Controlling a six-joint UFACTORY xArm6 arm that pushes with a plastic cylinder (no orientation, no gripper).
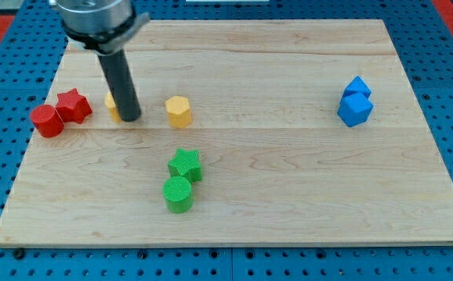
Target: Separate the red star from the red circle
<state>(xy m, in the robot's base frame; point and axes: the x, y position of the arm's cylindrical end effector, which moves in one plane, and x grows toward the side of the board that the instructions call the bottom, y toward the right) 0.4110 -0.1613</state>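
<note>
The red star (73, 104) lies at the view's left on the wooden board (289, 172). The red circle (47, 121) touches it on its lower left. My tip (130, 118) stands to the right of the red star, a short gap away. The rod hides most of a yellow block (112, 107) just behind it, whose shape I cannot make out.
A yellow hexagon (178, 112) sits right of my tip. A green star (186, 165) and a green circle (178, 193) touch below the board's middle. Two blue blocks (355, 101) sit together at the view's right. The board's left edge is close to the red blocks.
</note>
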